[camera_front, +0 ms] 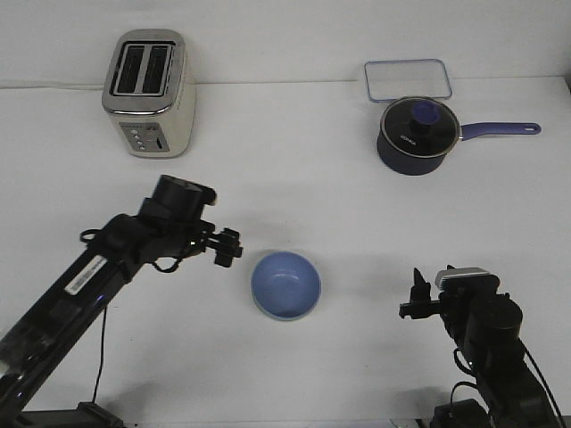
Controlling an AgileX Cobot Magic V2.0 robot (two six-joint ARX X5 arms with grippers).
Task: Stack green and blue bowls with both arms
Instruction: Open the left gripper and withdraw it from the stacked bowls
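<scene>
The light blue bowl (pixel 285 282) stands upright on the white table (pixel 294 187), in the middle near the front. I see no green bowl. My left gripper (pixel 228 248) hovers just left of the bowl, apart from it. Its jaws look parted and empty. My right gripper (pixel 417 296) is to the right of the bowl, well apart from it, and holds nothing. I cannot tell how its jaws stand.
A silver toaster (pixel 149 94) stands at the back left. A dark navy saucepan (pixel 417 134) with a lid and a purple handle stands at the back right. A clear rectangular lid (pixel 407 80) lies behind it.
</scene>
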